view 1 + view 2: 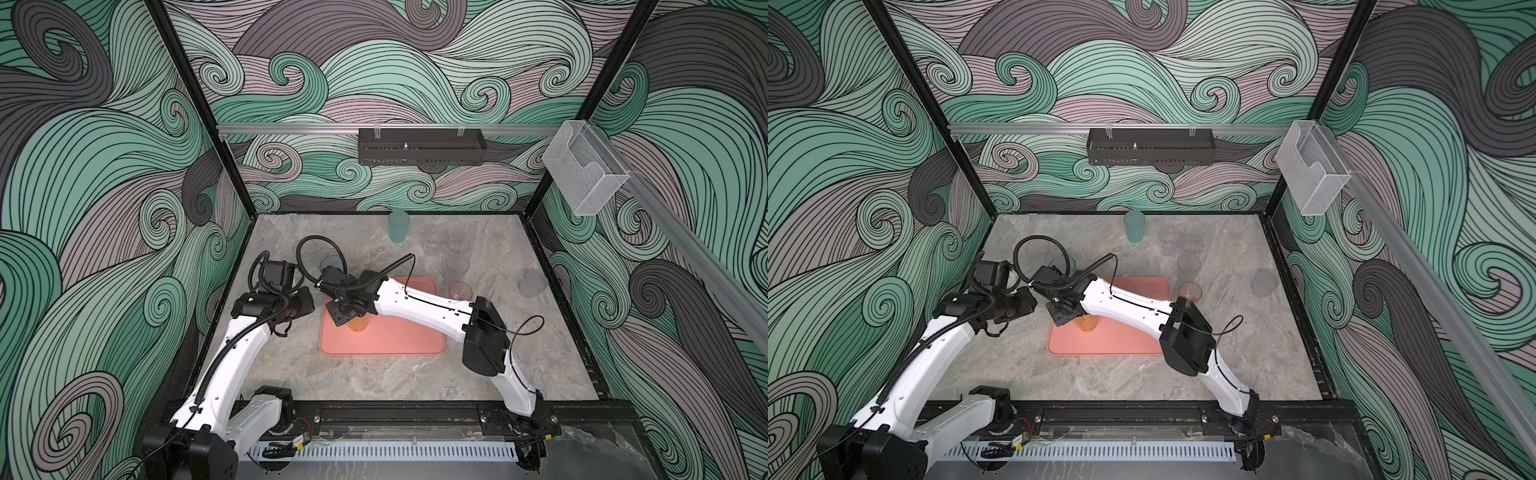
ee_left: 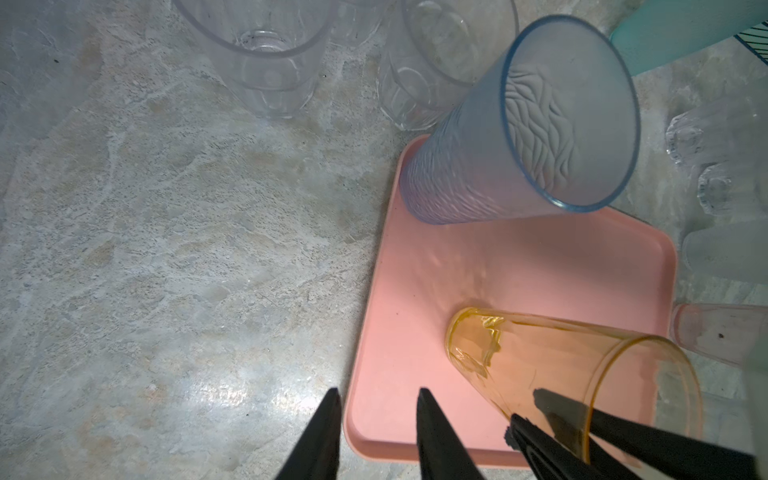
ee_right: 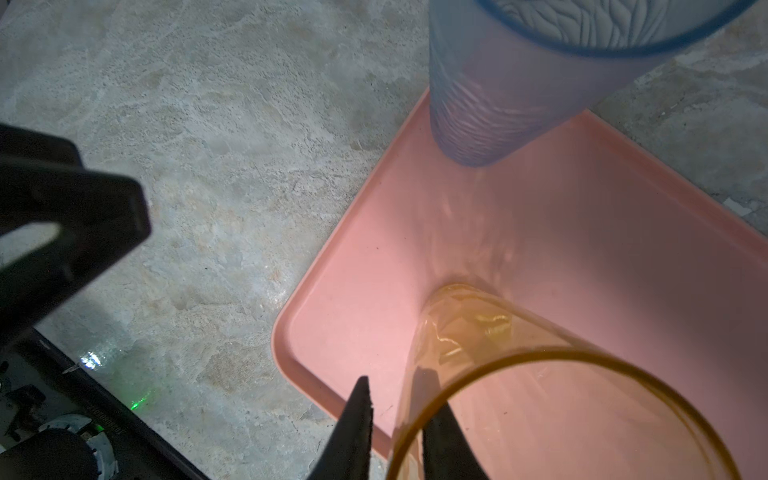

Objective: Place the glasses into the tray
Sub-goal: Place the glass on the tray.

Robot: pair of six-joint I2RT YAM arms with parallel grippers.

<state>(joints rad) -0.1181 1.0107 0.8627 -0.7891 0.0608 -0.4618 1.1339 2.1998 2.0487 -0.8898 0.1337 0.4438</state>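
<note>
In a top view the orange tumbler stands upright in the left part of the salmon-pink tray. In the left wrist view the left gripper hangs spread and empty at the tray's edge. In the right wrist view the right gripper straddles the tumbler's rim, its jaws slightly parted.

Salmon-pink tray, orange glass.

Tray looks matt plastic, blue tumbler ripple-textured, orange tumbler smooth and glossy.
</note>
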